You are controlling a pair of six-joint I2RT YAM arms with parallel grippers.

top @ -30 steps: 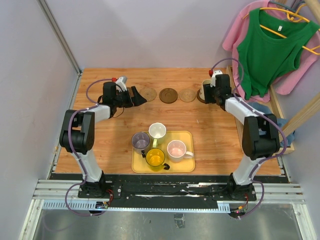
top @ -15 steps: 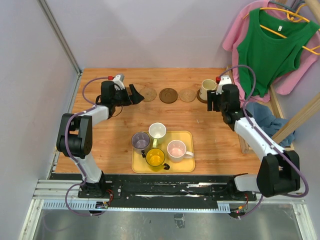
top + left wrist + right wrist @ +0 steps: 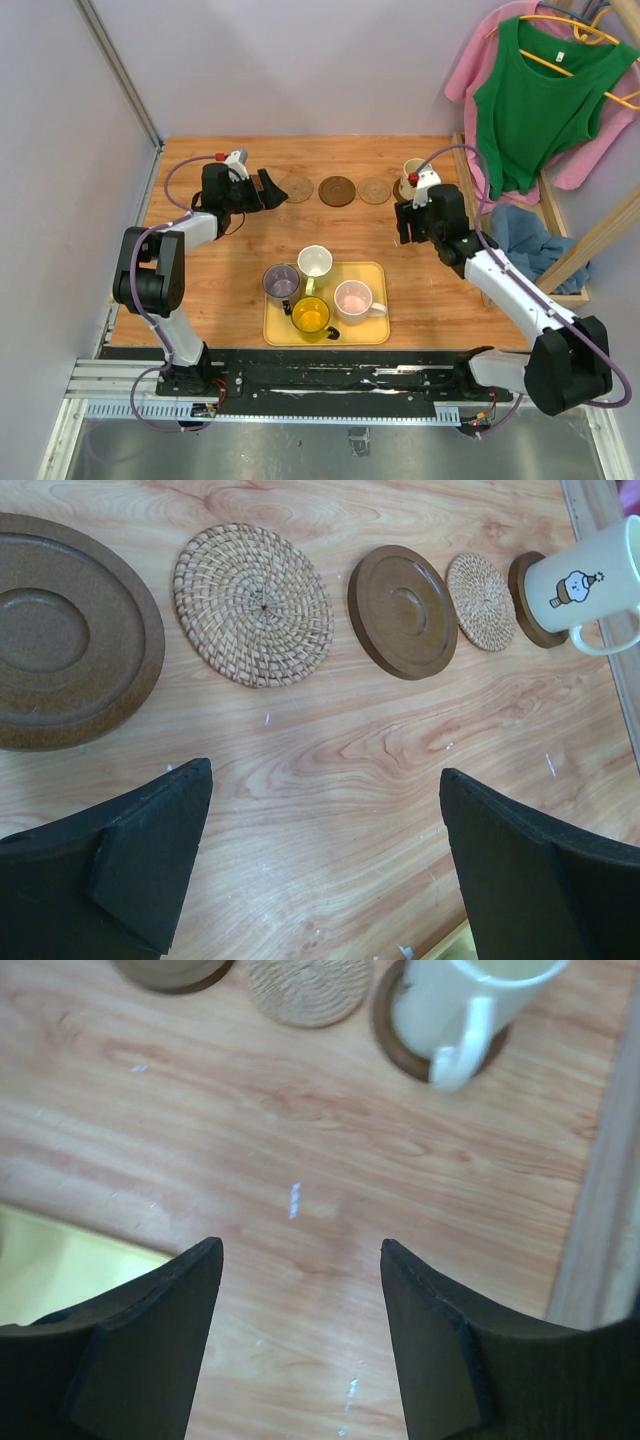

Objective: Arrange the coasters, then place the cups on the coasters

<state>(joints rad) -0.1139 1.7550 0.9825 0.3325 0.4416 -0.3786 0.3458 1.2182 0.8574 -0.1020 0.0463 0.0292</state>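
Note:
Five coasters lie in a row along the far side of the table. From the left wrist view they are a dark brown coaster (image 3: 60, 645), a woven tan coaster (image 3: 253, 603), another dark brown one (image 3: 403, 610), a second woven tan one (image 3: 481, 600) and a dark brown one (image 3: 527, 600) under the cream cup (image 3: 585, 585). My left gripper (image 3: 268, 190) hovers open and empty beside the row's left end. My right gripper (image 3: 408, 225) is open and empty, a little nearer than the cream cup (image 3: 413, 172). The grey-purple cup (image 3: 281, 282), white cup (image 3: 314, 262), yellow cup (image 3: 311, 315) and pink cup (image 3: 353, 298) stand on the tray.
The yellow tray (image 3: 375, 335) sits at the near middle of the table. A wooden rack with green and pink clothes (image 3: 540, 100) stands past the table's right edge, close to the right arm. Walls close in the left and far sides.
The right arm has drawn back from the cream cup toward the table's middle, leaving the cup on its coaster. The left gripper shifted slightly at the row's left end, then stayed still.

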